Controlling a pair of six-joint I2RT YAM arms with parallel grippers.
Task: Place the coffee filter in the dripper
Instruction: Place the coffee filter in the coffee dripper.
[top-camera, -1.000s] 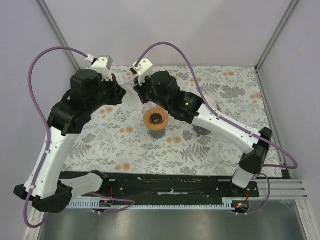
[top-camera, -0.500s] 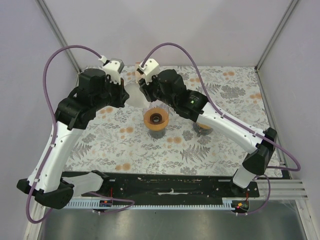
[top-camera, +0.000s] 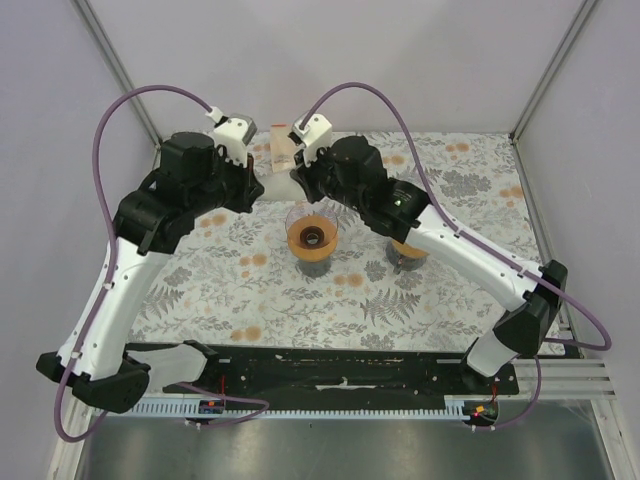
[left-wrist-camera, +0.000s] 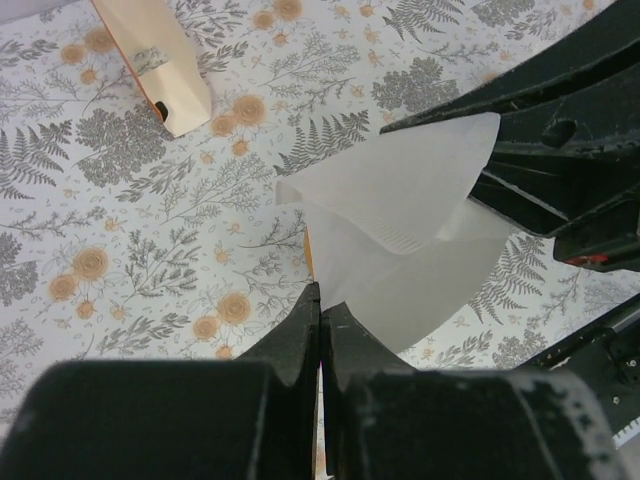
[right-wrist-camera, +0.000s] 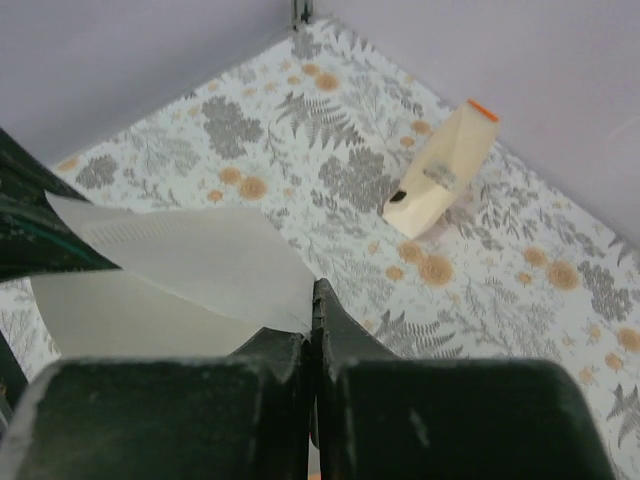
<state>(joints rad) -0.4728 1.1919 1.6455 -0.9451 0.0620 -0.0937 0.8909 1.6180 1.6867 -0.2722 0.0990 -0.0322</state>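
Note:
A white paper coffee filter hangs in the air between my two grippers, behind and above the dripper. The dripper is an orange cone in a clear glass holder, standing mid-table. My left gripper is shut on one edge of the filter, pinching it at the fingertips. My right gripper is shut on the opposite edge, its tips closed on the paper. The filter is spread partly open between them.
A cream paper packet with an orange end lies at the table's back edge; it also shows in the left wrist view and the right wrist view. A dark and orange object stands under the right arm.
Both grippers have moved a little right, carrying the filter with them. The packet behind them has come into view. The dripper has not moved.

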